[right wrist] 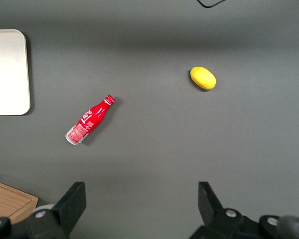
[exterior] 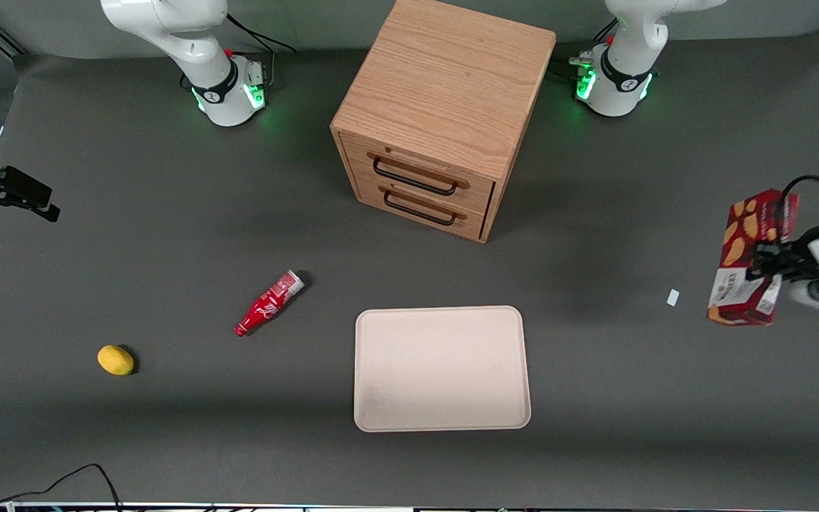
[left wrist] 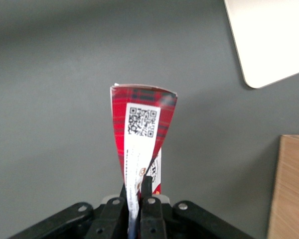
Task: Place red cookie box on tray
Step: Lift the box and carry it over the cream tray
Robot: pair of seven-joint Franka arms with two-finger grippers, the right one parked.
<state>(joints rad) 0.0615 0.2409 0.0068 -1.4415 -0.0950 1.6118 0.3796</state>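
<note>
My gripper (left wrist: 136,199) is clamped on the red cookie box (exterior: 752,257), which hangs clear above the table at the working arm's end with its long axis running away from the fingers toward its QR-code end. The tray (exterior: 442,368) lies flat and bare well apart from it, toward the table's middle and a little nearer the front camera, so I judge the carry must go sideways that way. The box's gripped end is hidden between the fingers.

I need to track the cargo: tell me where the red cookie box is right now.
The red cookie box is clamped in the left gripper, lifted above the table at the working arm's end, well clear of the tray, near a small white scrap.
</note>
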